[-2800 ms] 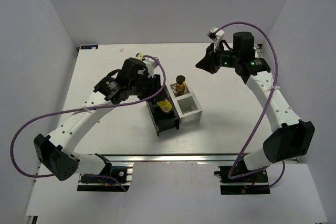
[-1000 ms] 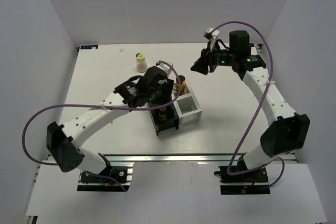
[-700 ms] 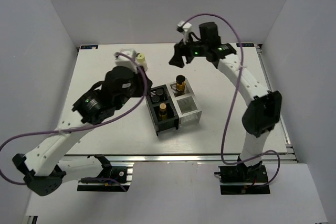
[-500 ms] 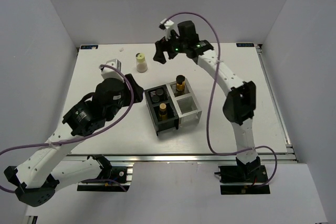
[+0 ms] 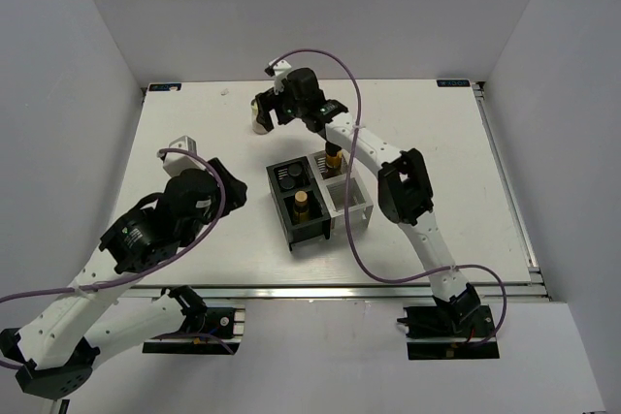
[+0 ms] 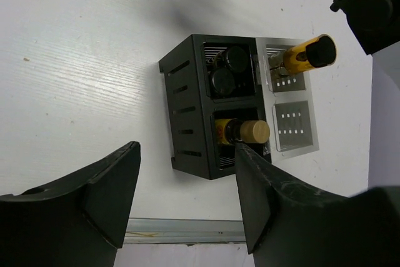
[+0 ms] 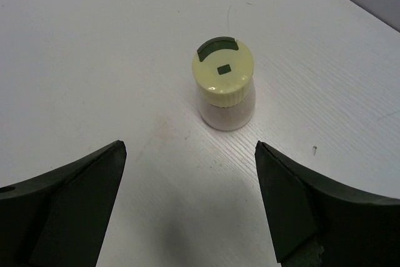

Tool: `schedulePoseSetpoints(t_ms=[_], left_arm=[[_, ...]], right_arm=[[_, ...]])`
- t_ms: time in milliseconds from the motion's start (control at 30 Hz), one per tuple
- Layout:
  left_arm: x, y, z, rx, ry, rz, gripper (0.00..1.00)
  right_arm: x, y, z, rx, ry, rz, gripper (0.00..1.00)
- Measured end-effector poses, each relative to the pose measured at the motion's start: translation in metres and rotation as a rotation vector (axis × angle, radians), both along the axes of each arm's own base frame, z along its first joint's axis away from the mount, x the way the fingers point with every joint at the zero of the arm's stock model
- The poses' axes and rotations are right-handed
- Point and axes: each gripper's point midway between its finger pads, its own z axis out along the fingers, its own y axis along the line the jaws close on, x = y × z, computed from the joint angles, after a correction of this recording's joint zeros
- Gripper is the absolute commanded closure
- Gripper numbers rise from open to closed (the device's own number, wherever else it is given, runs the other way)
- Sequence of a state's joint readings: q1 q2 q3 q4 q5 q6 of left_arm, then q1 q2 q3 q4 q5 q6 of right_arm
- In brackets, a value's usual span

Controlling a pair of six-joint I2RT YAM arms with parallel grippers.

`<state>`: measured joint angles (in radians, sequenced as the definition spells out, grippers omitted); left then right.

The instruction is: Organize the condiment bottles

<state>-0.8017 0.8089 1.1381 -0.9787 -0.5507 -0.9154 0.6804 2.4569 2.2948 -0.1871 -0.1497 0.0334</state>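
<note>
Left wrist — amber bottle (image 6: pixel 304 54) in organizer (image 6: pixel 291 127)

Around the cream-white bottle (image 7: pixel 225 85) I see bare table (image 7: pixel 94 42) on every side, and the fingers of my right gripper (image 7: pixel 189 148) stand wide of it, touching nothing. In the white box (image 6: pixel 287 95) the near cell is free; the amber bottle (image 6: pixel 300 56) leans in the other.

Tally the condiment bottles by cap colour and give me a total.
Black cap: 3, two black-capped bottles sharing one cell of the black organizer, plus the amber bottle in the white organizer
Tan cap: 1, the tan-capped bottle in the black organizer
Pale yellow cap: 1, the cream-white bottle on the table
Total: 5
</note>
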Motion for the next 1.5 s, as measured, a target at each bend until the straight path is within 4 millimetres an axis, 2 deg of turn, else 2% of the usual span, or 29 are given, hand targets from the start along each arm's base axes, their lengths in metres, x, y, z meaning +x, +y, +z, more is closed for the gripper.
schedulePoseSetpoints(t_ms=[167,233,267,300,333,367,400,433,467,500,533,567,600,633,700,733,833,900,967,1133,1233,1333,1500], left_arm=[[-0.002,0.005,-0.012,0.014,0.022,0.021,0.28],[-0.001,0.005,-0.017,0.029,0.032,0.026,0.39],[0.001,0.004,-0.019,0.036,0.035,0.030,0.56],[0.004,0.002,-0.020,0.040,0.036,0.036,0.64],[0.008,0.001,-0.023,0.056,0.037,0.040,0.70],[0.013,0.000,-0.026,0.068,0.042,0.044,0.79],[0.019,-0.002,-0.029,0.081,0.047,0.048,0.82],[0.026,-0.002,-0.032,0.087,0.056,0.049,0.83],[0.038,0.001,-0.038,0.091,0.079,0.061,0.83],[0.051,0.007,-0.042,0.090,0.095,0.080,0.82],[0.068,0.018,-0.049,0.084,0.116,0.109,0.77],[0.081,0.028,-0.055,0.082,0.136,0.129,0.70],[0.096,0.041,-0.062,0.088,0.154,0.155,0.49],[0.106,0.049,-0.069,0.097,0.175,0.157,0.40],[0.127,0.057,-0.082,0.108,0.221,0.138,0.27],[0.138,0.057,-0.086,0.113,0.240,0.115,0.25],[0.181,0.047,-0.098,0.122,0.270,0.027,0.18],[0.209,0.036,-0.112,0.129,0.290,-0.045,0.15],[0.229,0.027,-0.129,0.139,0.312,-0.097,0.13],[0.263,0.014,-0.172,0.180,0.376,-0.209,0.11],[0.283,0.010,-0.183,0.199,0.373,-0.245,0.11],[0.299,0.007,-0.191,0.208,0.364,-0.256,0.11],[0.333,0.000,-0.196,0.238,0.314,-0.254,0.10]], right_arm=[[0.011,-0.001,-0.005,0.011,-0.014,-0.054,0.11],[0.014,-0.001,0.000,0.031,-0.026,-0.051,0.14],[0.014,-0.002,0.004,0.043,-0.030,-0.041,0.16],[0.012,-0.003,0.008,0.058,-0.031,-0.022,0.20],[0.008,-0.006,0.014,0.073,-0.031,0.005,0.35],[0.004,-0.011,0.022,0.087,-0.030,0.033,0.46],[0.001,-0.017,0.035,0.110,-0.033,0.062,0.72],[0.000,-0.024,0.054,0.136,-0.048,0.087,0.89],[0.000,-0.032,0.075,0.165,-0.066,0.105,0.98],[0.000,-0.042,0.096,0.193,-0.081,0.116,1.00],[0.001,-0.056,0.120,0.222,-0.103,0.122,0.93],[0.000,-0.070,0.146,0.251,-0.128,0.131,0.80],[-0.004,-0.085,0.170,0.277,-0.153,0.140,0.57],[-0.008,-0.102,0.192,0.296,-0.174,0.144,0.49],[-0.020,-0.134,0.225,0.315,-0.223,0.156,0.37],[-0.028,-0.149,0.235,0.315,-0.235,0.163,0.35],[-0.049,-0.176,0.250,0.311,-0.253,0.188,0.30],[-0.059,-0.181,0.247,0.303,-0.235,0.208,0.29],[-0.063,-0.185,0.233,0.290,-0.192,0.216,0.28],[-0.064,-0.198,0.180,0.262,-0.044,0.198,0.28],[-0.062,-0.207,0.162,0.254,0.009,0.174,0.28],[-0.060,-0.213,0.161,0.256,0.014,0.162,0.27],[-0.066,-0.214,0.172,0.265,-0.002,0.171,0.27]])
